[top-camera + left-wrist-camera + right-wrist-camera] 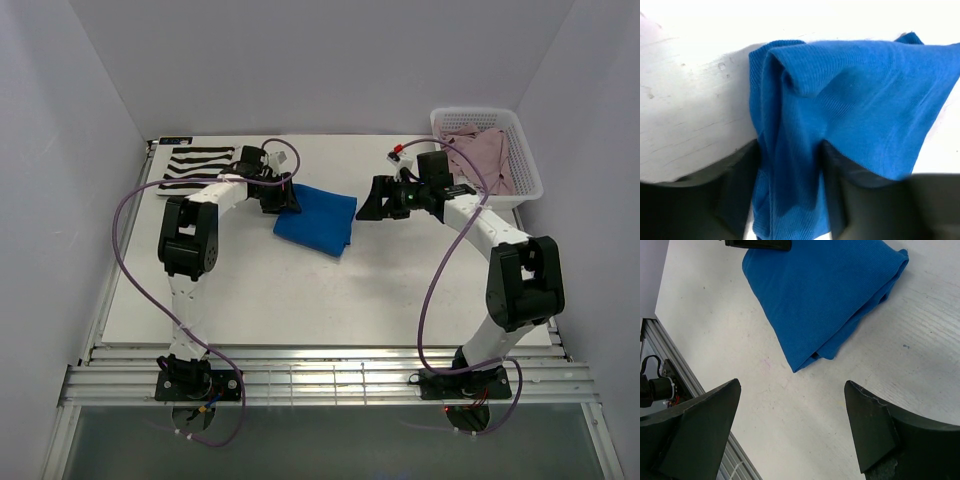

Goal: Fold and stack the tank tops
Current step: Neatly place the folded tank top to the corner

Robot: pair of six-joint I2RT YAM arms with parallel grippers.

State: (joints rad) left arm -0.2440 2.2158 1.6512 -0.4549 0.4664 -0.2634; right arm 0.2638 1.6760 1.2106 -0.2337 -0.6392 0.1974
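The bright blue tank top (318,222) lies folded in the middle of the table. My left gripper (283,199) is closing on its left edge, and the left wrist view shows the blue cloth (840,100) bunched between my fingers (740,185). It also shows in the right wrist view (825,295). My right gripper (372,203) is open and empty, just right of the blue top, above bare table (792,415). The striped tank top (195,165) lies folded at the back left. The pink-mauve tank top (482,155) lies in the basket.
The white lattice basket (525,150) stands at the back right corner. The metal rail (330,375) runs along the table's near edge. White walls enclose the table on three sides.
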